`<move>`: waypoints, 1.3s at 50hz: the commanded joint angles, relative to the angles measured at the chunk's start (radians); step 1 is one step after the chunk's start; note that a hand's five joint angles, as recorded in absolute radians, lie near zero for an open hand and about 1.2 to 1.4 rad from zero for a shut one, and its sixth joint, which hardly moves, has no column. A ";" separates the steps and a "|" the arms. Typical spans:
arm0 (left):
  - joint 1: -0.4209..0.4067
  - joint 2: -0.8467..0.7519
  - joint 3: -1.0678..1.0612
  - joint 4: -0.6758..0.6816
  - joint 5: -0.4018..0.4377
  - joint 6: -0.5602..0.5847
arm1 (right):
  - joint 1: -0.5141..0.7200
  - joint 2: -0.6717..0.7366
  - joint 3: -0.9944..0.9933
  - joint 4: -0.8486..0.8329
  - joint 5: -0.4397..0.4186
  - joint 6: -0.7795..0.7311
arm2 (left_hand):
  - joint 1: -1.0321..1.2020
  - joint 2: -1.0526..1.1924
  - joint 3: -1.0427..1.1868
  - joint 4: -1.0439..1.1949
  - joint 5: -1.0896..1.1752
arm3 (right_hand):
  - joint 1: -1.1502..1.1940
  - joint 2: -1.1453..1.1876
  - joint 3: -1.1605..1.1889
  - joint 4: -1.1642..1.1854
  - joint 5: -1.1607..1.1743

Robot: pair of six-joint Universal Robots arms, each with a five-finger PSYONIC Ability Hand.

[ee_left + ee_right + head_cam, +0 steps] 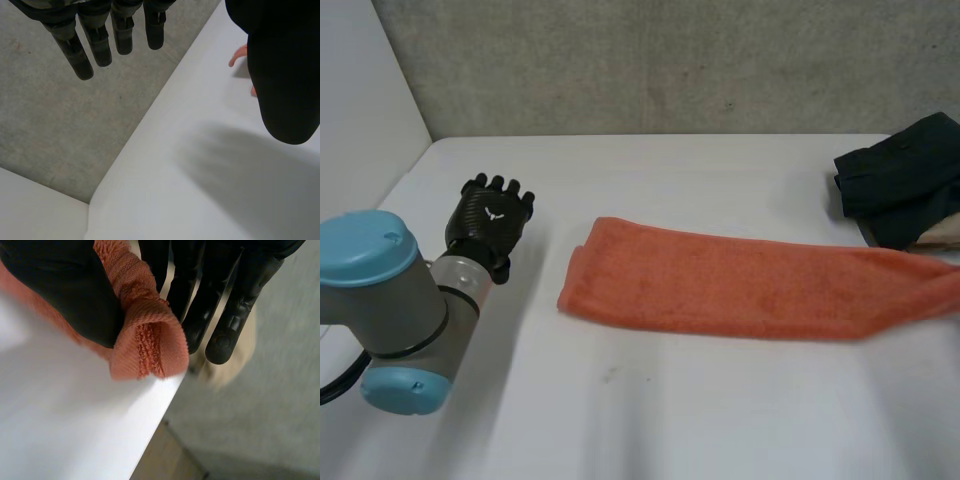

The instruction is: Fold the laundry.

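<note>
An orange towel (740, 285) lies in a long folded strip across the white table (670, 410), running from the middle out to the right side. My right hand (60, 290) is shut on the towel's right end (150, 340), the cloth pinched between thumb and fingers (220, 310) right at the table's edge. My left hand (492, 215) hovers over the left part of the table, a short way left of the towel's near end, open with straight fingers (90, 45) and holding nothing. A bit of the towel (240, 54) peeks past its thumb.
A pile of dark clothes (905, 180) sits at the back right with a beige piece (940, 235) under it, close to the towel's right end. A grey wall (650, 60) stands behind the table. The floor (250, 430) drops away beyond the right edge.
</note>
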 commanded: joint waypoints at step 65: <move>-0.283 0.023 0.073 -0.117 0.124 -0.293 | 0.824 0.115 0.004 -0.223 0.159 0.521 | -0.001 -0.011 -0.019 -0.012 -0.030 | -0.604 -0.792 -0.803 -0.815 -0.778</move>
